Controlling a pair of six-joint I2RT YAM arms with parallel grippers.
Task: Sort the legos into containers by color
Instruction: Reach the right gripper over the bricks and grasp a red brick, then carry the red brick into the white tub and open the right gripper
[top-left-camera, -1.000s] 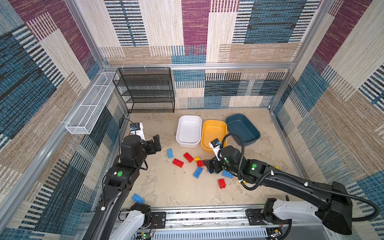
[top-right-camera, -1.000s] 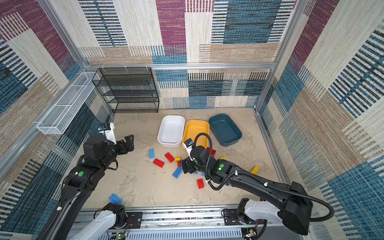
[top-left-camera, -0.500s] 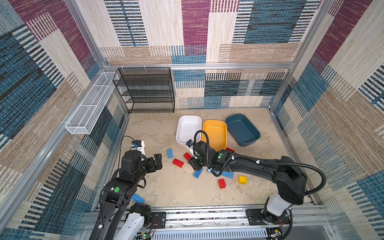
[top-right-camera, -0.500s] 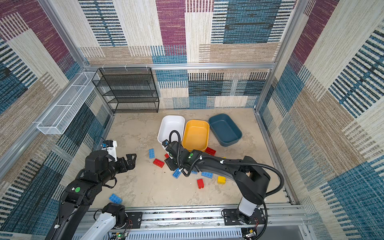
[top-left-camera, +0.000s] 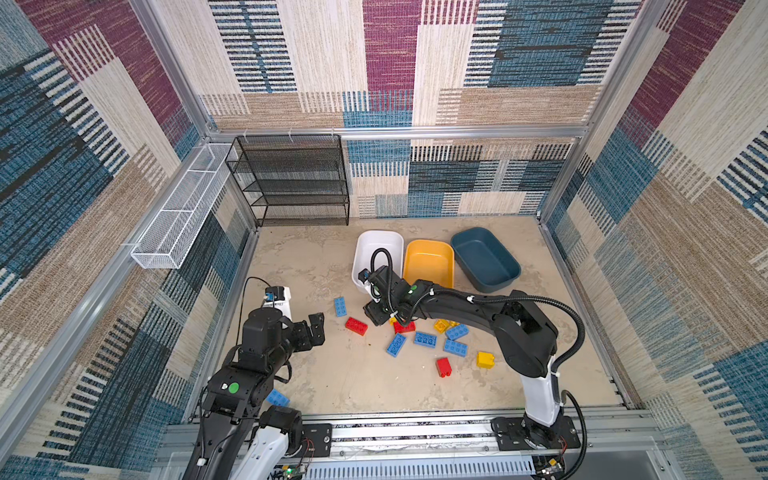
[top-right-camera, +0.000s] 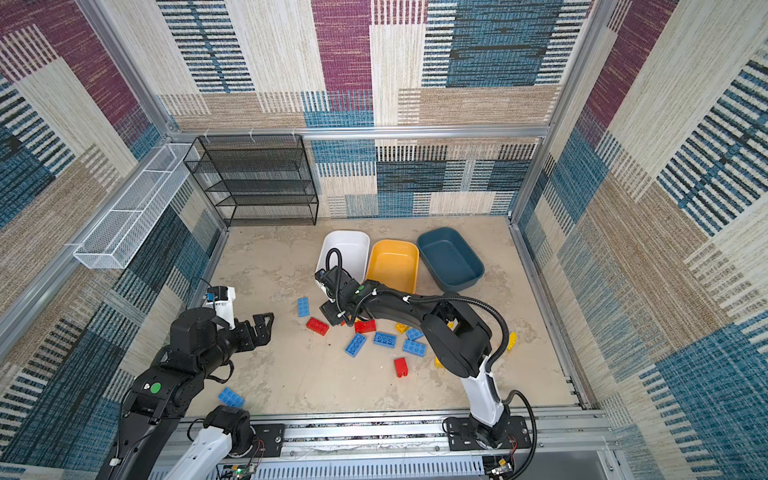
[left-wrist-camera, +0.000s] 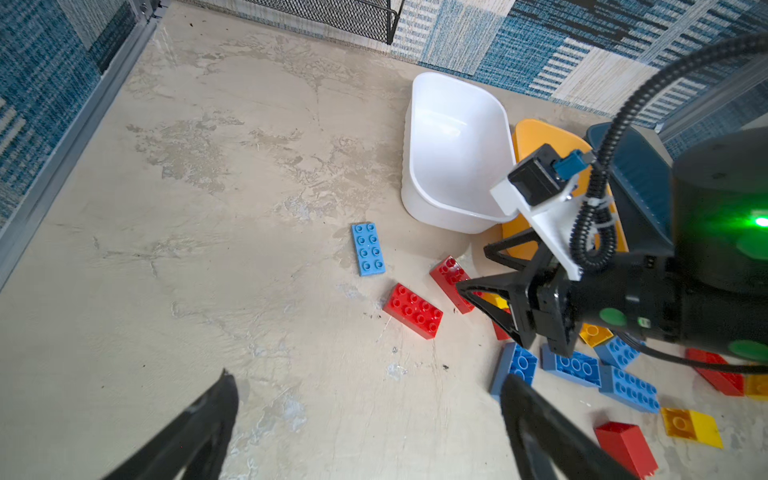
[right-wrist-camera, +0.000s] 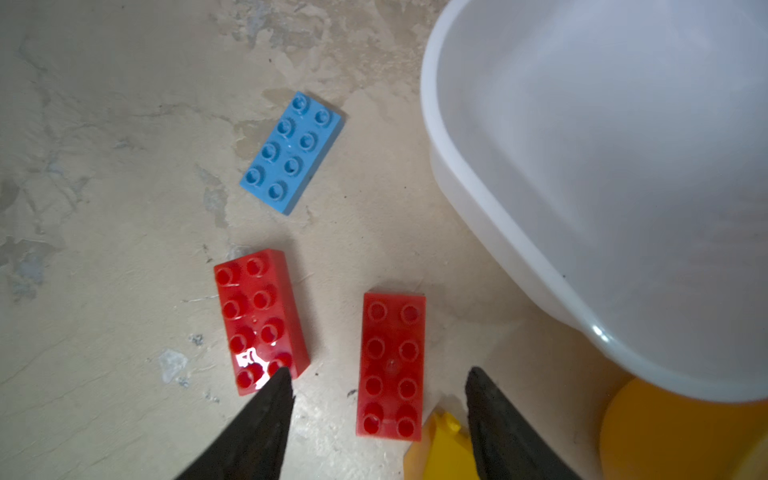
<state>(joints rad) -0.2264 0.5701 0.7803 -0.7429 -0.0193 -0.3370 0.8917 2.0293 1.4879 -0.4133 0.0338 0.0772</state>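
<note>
The white tub (top-left-camera: 381, 254), yellow tub (top-left-camera: 428, 266) and teal tub (top-left-camera: 484, 259) stand side by side. My left gripper (left-wrist-camera: 368, 382) is wide open, empty. My right gripper (right-wrist-camera: 378, 374), partly open, is over a red lego (right-wrist-camera: 390, 332) on the floor (right-wrist-camera: 124, 208) beside the white tub, gripping nothing.

The red legos (top-left-camera: 356, 326), blue legos (top-left-camera: 340, 306) and yellow legos (top-left-camera: 485, 360) are plain coloured. The white tub (top-left-camera: 390, 249), yellow tub (top-left-camera: 430, 262) and dark teal tub (top-left-camera: 484, 259) are plain. The tabletop (top-left-camera: 307, 266) is beige with greyish mottled stains. The shelf rack (top-left-camera: 291, 183) is black mesh, the wire basket (top-left-camera: 178, 220) white. The walls (top-left-camera: 390, 54) show woven patches, many striped, in blue, beige and maroon.
</note>
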